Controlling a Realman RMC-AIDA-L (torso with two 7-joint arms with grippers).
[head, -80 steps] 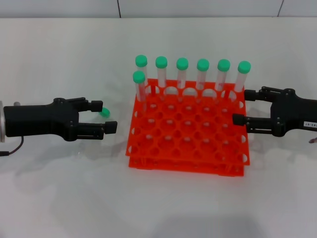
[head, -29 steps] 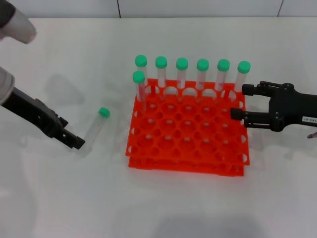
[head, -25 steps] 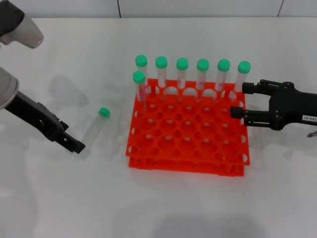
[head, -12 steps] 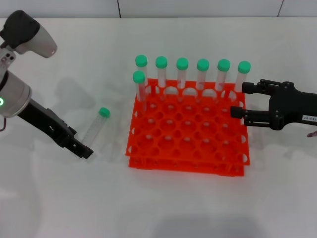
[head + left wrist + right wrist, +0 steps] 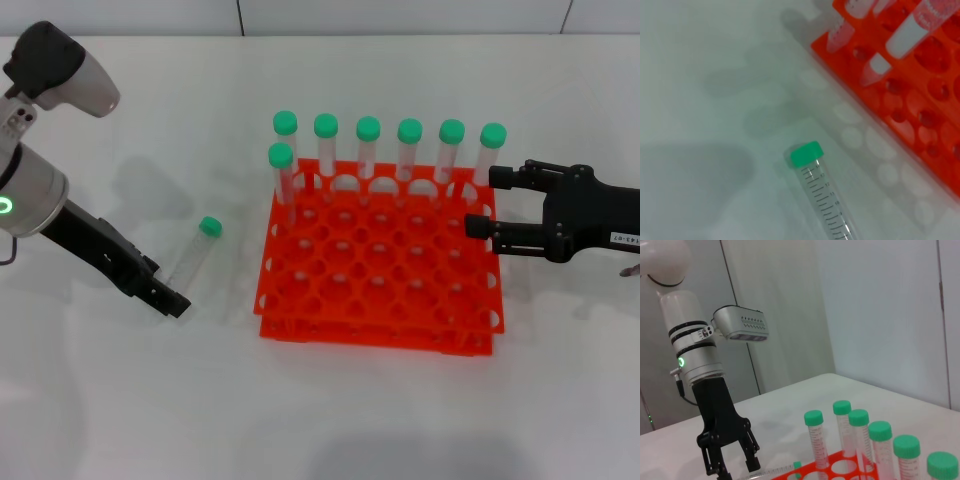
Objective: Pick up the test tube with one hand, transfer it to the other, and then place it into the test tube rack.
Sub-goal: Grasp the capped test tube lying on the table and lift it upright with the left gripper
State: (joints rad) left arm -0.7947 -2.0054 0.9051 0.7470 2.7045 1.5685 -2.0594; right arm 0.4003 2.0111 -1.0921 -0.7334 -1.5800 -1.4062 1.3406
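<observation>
White tabletop [image 5: 90, 400] carries the orange-red test tube rack [image 5: 380, 265], where seven green-capped tubes [image 5: 368, 150] stand upright. The test tube [image 5: 195, 250] lies flat beside the rack, nothing holding it. The left tool [image 5: 172, 300] is pointed down near its bottom end, fingers spread and empty. The right tool [image 5: 482, 205] waits over the rack's right edge, open, empty. The pick-up is judged not yet done; next, the fingers must be closed on the tube.

Open white desk [image 5: 120, 400] all around the lying green-capped clear tube [image 5: 194, 252]; only the orange-red holed plastic rack [image 5: 380, 270] just beside, toward the right.
</observation>
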